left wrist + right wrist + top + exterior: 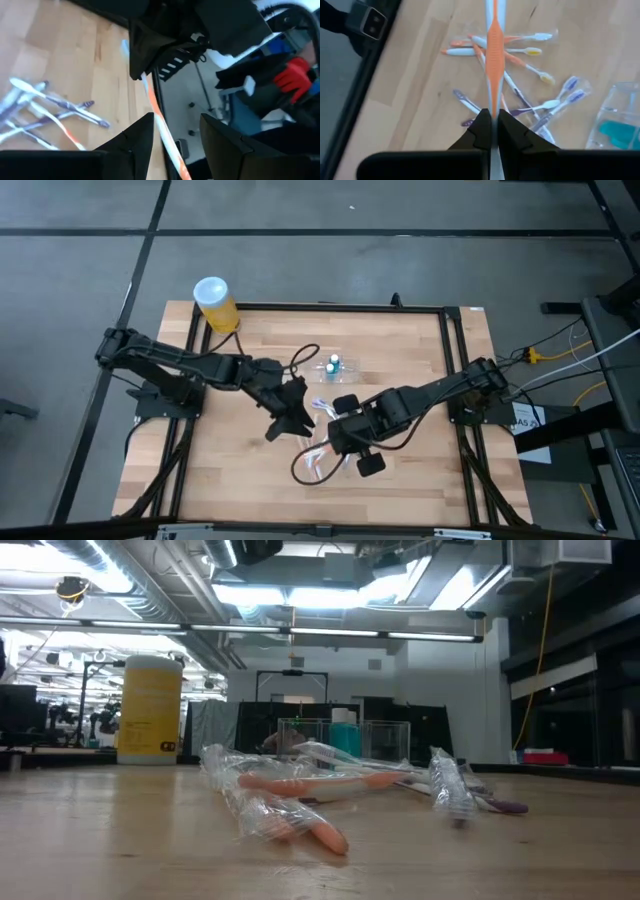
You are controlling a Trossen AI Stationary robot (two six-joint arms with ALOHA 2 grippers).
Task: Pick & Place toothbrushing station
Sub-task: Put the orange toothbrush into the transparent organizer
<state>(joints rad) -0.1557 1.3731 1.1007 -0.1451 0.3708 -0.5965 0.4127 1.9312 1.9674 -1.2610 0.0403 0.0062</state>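
Note:
The clear toothbrushing station (pixel 333 367) stands on the wood at mid table with teal items in it; it also shows in the low view (pixel 345 739) and the right wrist view (pixel 620 117). My right gripper (pixel 493 120) is shut on an orange and white toothbrush (pixel 495 55) held above a pile of loose toothbrushes (pixel 520 85). My left gripper (pixel 177 140) is open, and the same toothbrush (pixel 161 125) runs between its fingers, close to one finger. I cannot tell whether it touches. In the high view the two grippers face each other, left (pixel 292 420) and right (pixel 327 425). My right gripper pinches the orange and white toothbrush between its two fingers at the thin white end of the handle (pixel 494 102). The brush lies along the fingers and sticks out past their tips toward my left gripper. It is lifted clear of the table and the pile.
A yellow cylinder with a white lid (pixel 215 302) stands at the far left corner. Wrapped toothbrushes (pixel 290 802) lie scattered near the table's middle and near side. A black frame (pixel 455 380) runs around the tabletop.

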